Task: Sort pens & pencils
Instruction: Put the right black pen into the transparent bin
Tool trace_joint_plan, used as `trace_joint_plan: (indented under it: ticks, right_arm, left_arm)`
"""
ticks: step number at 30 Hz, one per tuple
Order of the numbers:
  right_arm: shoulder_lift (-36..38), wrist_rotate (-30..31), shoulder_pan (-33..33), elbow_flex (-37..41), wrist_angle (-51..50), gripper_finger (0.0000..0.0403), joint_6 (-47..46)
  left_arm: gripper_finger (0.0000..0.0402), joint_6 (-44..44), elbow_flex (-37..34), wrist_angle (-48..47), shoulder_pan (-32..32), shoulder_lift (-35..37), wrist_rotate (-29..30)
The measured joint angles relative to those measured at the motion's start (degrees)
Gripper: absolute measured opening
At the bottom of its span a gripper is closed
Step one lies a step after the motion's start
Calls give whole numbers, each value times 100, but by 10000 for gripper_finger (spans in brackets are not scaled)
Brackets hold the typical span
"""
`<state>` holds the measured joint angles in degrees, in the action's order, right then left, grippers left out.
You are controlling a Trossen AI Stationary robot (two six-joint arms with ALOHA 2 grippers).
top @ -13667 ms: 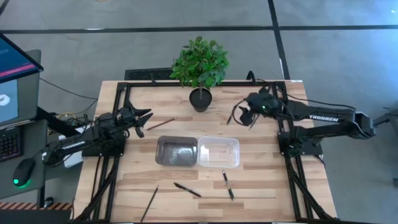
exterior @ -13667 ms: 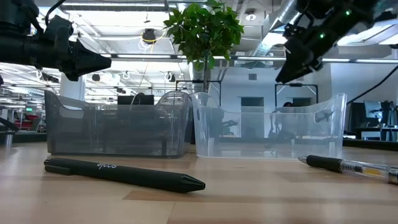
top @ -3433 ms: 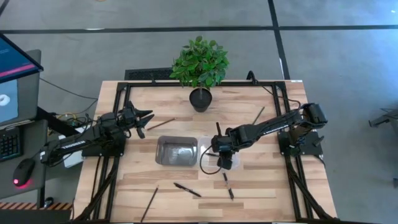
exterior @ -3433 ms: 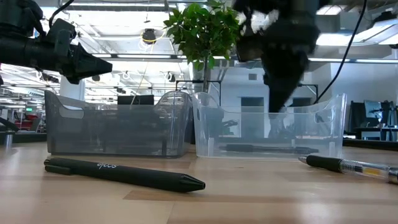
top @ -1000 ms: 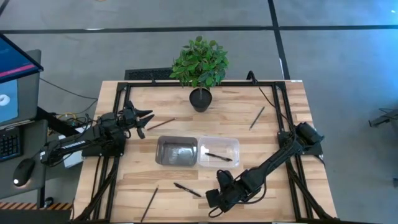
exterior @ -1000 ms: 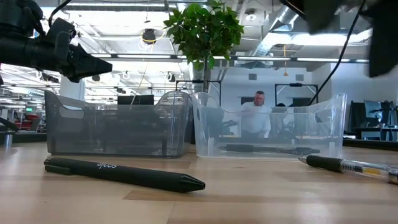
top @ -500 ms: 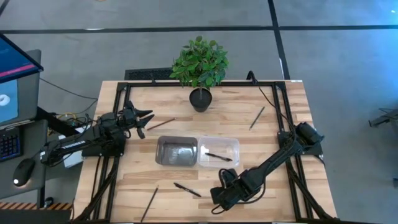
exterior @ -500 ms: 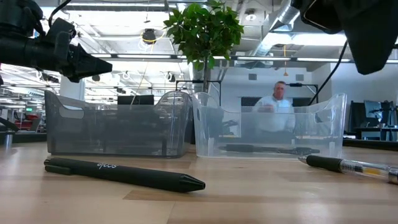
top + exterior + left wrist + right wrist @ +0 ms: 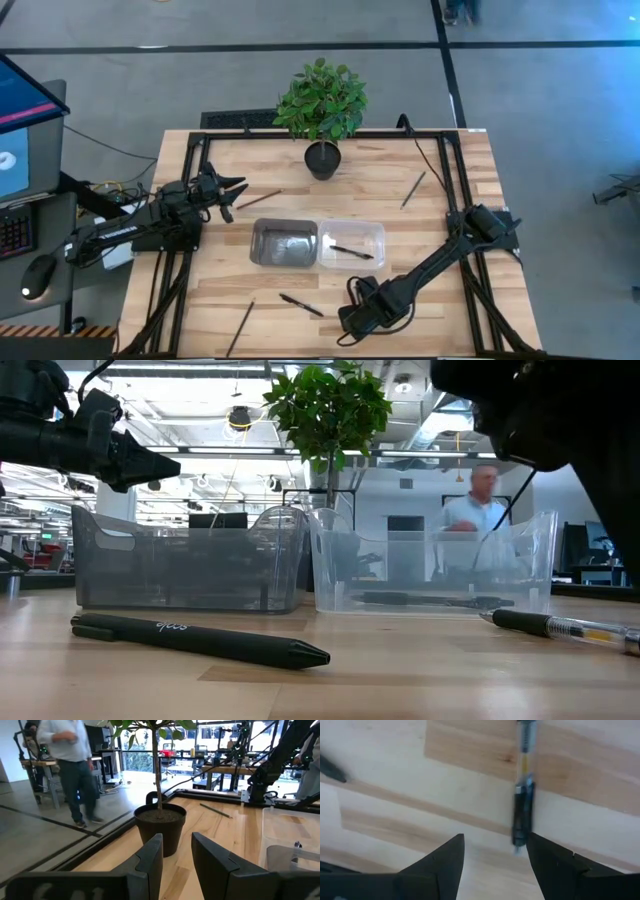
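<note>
pale wood worktop [image 9: 420, 230], smoky grey bin [image 9: 284, 243], clear bin [image 9: 352, 245], black pens [image 9: 301, 305], brownish pencils [image 9: 413, 188], green plant [image 9: 321, 98] in black pot.

Open-plan lab: ceiling ducts [image 9: 455, 390], workbenches [image 9: 235, 770]

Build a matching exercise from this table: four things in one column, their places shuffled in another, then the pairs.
Things:
1. plant
2. grey bin
3. clear bin
4. right end effector

Places:
A. near front edge, over a pen
B. back middle of the table
C. left of the clear bin, touching it
D. holds one pen

Pairs: 1-B, 2-C, 3-D, 4-A
</note>
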<state>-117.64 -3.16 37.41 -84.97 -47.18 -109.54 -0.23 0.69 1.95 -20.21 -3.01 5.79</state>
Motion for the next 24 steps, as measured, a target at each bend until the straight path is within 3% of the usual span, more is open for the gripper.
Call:
trace_joint_plan:
  ticks: [24]
  right_arm:
    - [-275, -235, -53, 0, -166, 240, -2]
  left_arm:
    - [94, -151, 0, -3, 0, 0, -3]
